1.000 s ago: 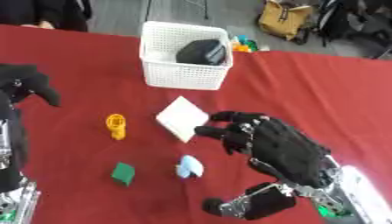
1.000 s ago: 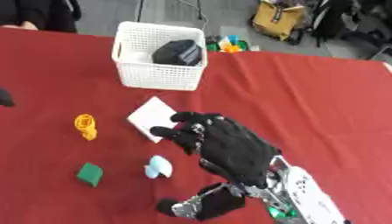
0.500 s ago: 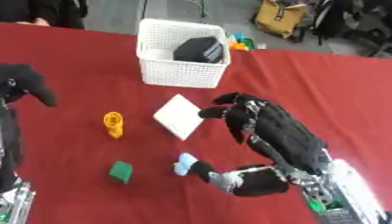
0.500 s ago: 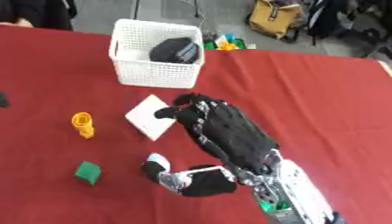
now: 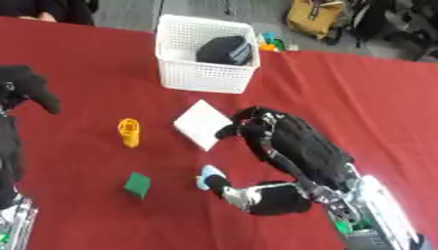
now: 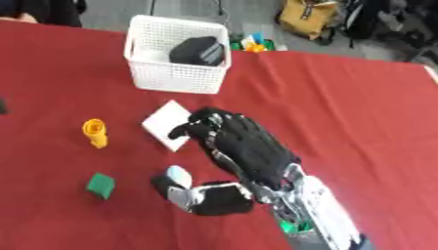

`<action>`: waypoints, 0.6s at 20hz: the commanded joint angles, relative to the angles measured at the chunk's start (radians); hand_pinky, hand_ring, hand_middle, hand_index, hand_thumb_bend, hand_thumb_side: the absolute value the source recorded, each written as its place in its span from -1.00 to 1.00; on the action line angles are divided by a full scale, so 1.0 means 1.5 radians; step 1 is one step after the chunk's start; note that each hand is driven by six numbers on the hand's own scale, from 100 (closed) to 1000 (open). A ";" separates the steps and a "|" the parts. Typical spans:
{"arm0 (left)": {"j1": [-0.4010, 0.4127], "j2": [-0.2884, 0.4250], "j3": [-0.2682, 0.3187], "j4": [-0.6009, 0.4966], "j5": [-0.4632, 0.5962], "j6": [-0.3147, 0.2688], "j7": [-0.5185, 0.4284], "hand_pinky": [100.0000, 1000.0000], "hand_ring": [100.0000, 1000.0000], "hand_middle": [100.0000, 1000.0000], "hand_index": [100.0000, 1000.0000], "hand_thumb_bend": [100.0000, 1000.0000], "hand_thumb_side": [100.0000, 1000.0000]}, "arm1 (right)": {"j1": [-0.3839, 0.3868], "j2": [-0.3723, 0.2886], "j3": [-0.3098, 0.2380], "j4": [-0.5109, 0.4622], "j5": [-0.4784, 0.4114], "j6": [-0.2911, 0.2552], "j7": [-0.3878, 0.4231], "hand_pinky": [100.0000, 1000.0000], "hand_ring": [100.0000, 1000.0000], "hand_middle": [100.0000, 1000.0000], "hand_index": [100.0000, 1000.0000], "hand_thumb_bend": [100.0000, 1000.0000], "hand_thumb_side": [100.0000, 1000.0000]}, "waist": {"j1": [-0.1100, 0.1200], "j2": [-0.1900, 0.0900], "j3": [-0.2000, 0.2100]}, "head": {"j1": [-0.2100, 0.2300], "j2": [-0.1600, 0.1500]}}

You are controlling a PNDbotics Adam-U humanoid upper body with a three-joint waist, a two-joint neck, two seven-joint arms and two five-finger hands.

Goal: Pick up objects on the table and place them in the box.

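My right hand (image 5: 287,146) hovers over the red table, fingers curled down at the edge of a flat white square (image 5: 199,124), thumb near a small pale blue piece (image 5: 208,175). It holds nothing that I can see. A yellow cylinder (image 5: 129,132) and a green block (image 5: 137,184) lie to the left. The white basket (image 5: 205,53) at the back holds a black object (image 5: 225,50). My left hand (image 5: 27,87) shows at the left edge, dark, with curled fingers and nothing in it.
Small coloured items (image 5: 270,44) lie behind the basket at the table's far edge. Bags (image 5: 319,17) stand on the floor beyond. The red cloth (image 5: 368,102) stretches bare to the right.
My right hand has swung left and forward, its fingers now reaching the white square's edge and its thumb coming beside the pale blue piece. The objects have stayed in place.
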 commanded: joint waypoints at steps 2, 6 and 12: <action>-0.009 0.007 -0.002 -0.013 0.005 0.000 -0.004 -0.46 -0.25 -0.04 0.36 -0.97 0.76 | -0.003 0.005 0.004 -0.015 0.002 -0.008 0.027 -0.26 0.53 -0.72 0.53 -0.24 0.61 | 0.008 -0.015 0.000 | 0.007 0.009; -0.010 0.007 -0.002 -0.013 0.005 0.000 -0.004 -0.46 -0.25 -0.04 0.36 -0.98 0.75 | -0.006 0.006 0.004 -0.015 -0.008 -0.011 0.045 -0.27 0.54 -0.72 0.54 -0.24 0.61 | 0.013 -0.014 0.000 | 0.020 0.003; -0.010 0.007 -0.002 -0.013 0.005 -0.001 -0.005 -0.46 -0.25 -0.04 0.36 -0.99 0.75 | -0.007 0.007 0.000 -0.015 -0.013 -0.007 0.049 -0.29 0.54 -0.74 0.55 -0.23 0.60 | 0.020 -0.011 -0.002 | 0.014 -0.002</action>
